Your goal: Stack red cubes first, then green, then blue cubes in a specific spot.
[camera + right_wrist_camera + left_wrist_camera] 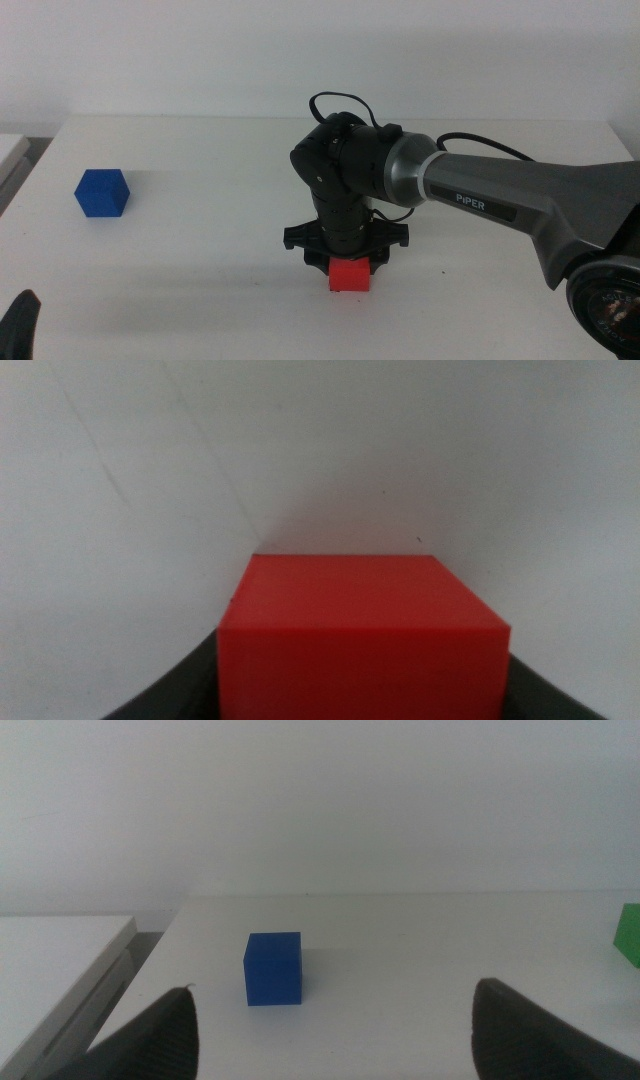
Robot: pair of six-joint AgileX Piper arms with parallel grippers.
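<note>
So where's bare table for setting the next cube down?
Bare white table lies between the blue cube and the red cube, and along the far edge. It is crowded at the red cube, where the right gripper stands over it.

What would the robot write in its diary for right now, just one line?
right gripper: shut on red cube, at table | left gripper: open, waiting | blue cube: alone, far left | green cube: untouched

the glossy black right arm (540, 205) bears white "piper" lettering, a silver-grey band near its rounded wrist, thin black cables looping above, and dark matte jaws.
</note>
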